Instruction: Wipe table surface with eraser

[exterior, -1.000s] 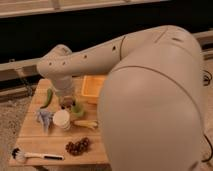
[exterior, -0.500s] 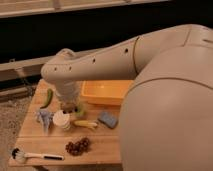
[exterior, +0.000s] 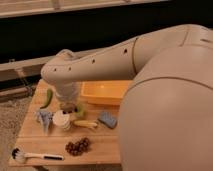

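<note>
The table surface (exterior: 107, 142) is a pale-wood top with plank lines, at the lower left. A blue-grey rectangular eraser (exterior: 107, 119) lies on it, just in front of the orange-yellow tub (exterior: 102, 92). My gripper (exterior: 68, 106) hangs from the beige arm's wrist (exterior: 66, 90) over the left-middle of the table. It is above a white cup (exterior: 62, 120) and beside a small green item (exterior: 80, 109), a hand's width left of the eraser. My arm's bulky body hides the table's right side.
A green pepper (exterior: 47, 97) lies at the back left and a crumpled blue-grey thing (exterior: 44, 119) left of the cup. A banana (exterior: 86, 123), a bunch of dark grapes (exterior: 77, 146) and a dish brush (exterior: 35, 156) lie toward the front edge.
My arm's upper body has swung to the right, uncovering the tub, the eraser and more tabletop. The wrist and gripper have stayed over the cup, shifting slightly at the same height.
</note>
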